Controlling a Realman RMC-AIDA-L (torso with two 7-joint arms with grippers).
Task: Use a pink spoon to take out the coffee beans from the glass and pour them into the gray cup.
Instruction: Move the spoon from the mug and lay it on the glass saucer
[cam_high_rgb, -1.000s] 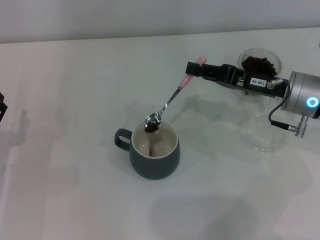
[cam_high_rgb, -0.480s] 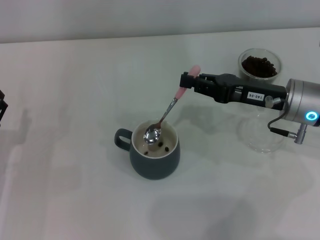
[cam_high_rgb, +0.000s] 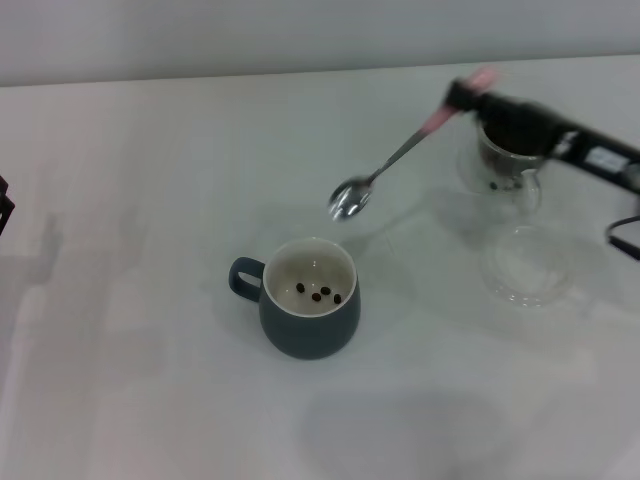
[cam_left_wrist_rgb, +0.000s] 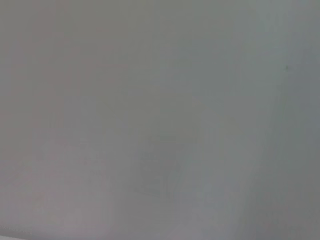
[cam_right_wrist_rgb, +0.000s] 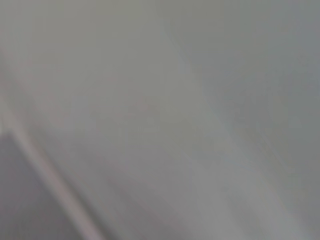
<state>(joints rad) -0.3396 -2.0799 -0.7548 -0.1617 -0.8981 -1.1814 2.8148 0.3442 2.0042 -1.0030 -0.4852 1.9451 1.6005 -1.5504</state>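
The gray cup (cam_high_rgb: 308, 318) stands mid-table with a few coffee beans (cam_high_rgb: 320, 293) on its cream inside. My right gripper (cam_high_rgb: 463, 97) is shut on the pale pink handle of the pink spoon (cam_high_rgb: 388, 166). It holds the spoon in the air, slanting down to the left. The shiny spoon bowl is empty and hangs above and behind the cup, apart from it. The glass (cam_high_rgb: 506, 165) stands at the back right, partly hidden by my right arm, with dark beans inside. My left gripper (cam_high_rgb: 4, 205) shows only as a dark bit at the left edge.
A shallow flat clear glass dish (cam_high_rgb: 526, 266) lies in front of the glass at the right. The white table (cam_high_rgb: 150, 350) stretches left and in front of the cup. Both wrist views show only a blurred grey surface.
The spoon tipped its beans into the gray cup. My right gripper has since lifted it out and swung it back and right toward the glass, its bowl now empty.
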